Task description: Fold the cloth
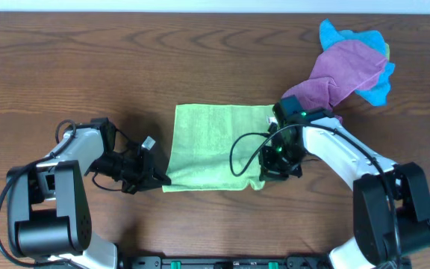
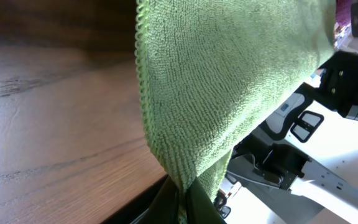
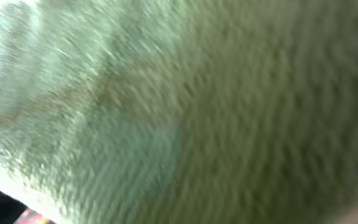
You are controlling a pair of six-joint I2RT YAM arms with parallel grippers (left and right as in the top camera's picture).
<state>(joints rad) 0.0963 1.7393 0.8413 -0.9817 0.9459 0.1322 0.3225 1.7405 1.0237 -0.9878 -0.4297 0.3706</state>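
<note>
The lime-green cloth [image 1: 215,146] lies in the middle of the table. My left gripper [image 1: 159,179] is shut on its front-left corner; in the left wrist view the cloth [image 2: 216,93] rises from between the dark jaws [image 2: 184,202], lifted off the wood. My right gripper [image 1: 271,173] is at the front-right corner, where the cloth bunches up against it. The right wrist view is filled by blurred green cloth [image 3: 179,112] lying over the fingers, which are hidden.
A purple cloth [image 1: 334,75] lies on a bright blue cloth [image 1: 372,45] at the back right, close to the right arm. Bare wooden table [image 1: 88,67] lies to the left and behind.
</note>
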